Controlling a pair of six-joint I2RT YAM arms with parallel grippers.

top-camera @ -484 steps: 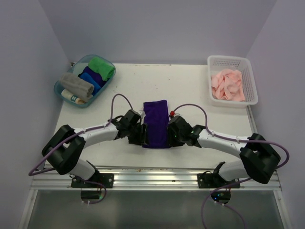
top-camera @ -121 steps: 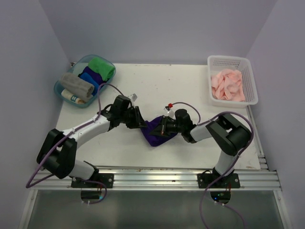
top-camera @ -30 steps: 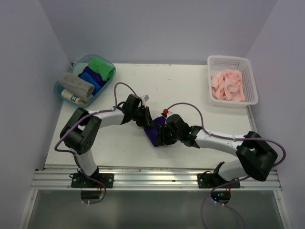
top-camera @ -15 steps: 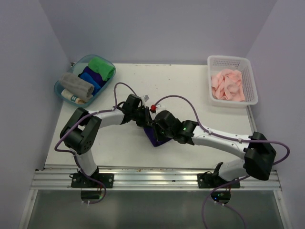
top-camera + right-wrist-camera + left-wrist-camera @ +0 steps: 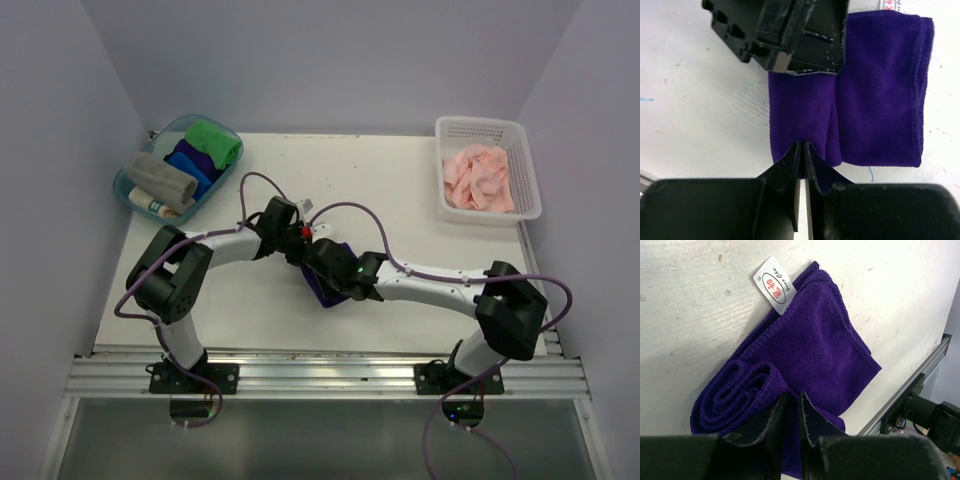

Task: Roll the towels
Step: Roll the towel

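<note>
The dark purple towel (image 5: pixel 324 291) lies mid-table, partly rolled. In the left wrist view its roll (image 5: pixel 735 392) sits at the lower left, the flat part (image 5: pixel 825 340) runs up to a white label (image 5: pixel 772 285). My left gripper (image 5: pixel 302 252) is shut on a layer of this towel beside the roll (image 5: pixel 794 401). My right gripper (image 5: pixel 320 264) is shut on nothing above the towel's near edge (image 5: pixel 802 147), facing the left gripper (image 5: pixel 790 30) just across the cloth (image 5: pixel 875 90). A rolled grey towel (image 5: pixel 160 180) lies in the bin. Pale pink towels (image 5: pixel 478 178) fill the basket.
A blue oval bin (image 5: pixel 124 190) at the back left holds rolled green, blue and purple cloths beside the grey one. A white mesh basket (image 5: pixel 530 170) stands at the back right. The metal rail (image 5: pixel 320 375) runs along the near table edge.
My right arm has swung left across the purple towel until its gripper meets the left one. The left gripper has shifted on the towel.
</note>
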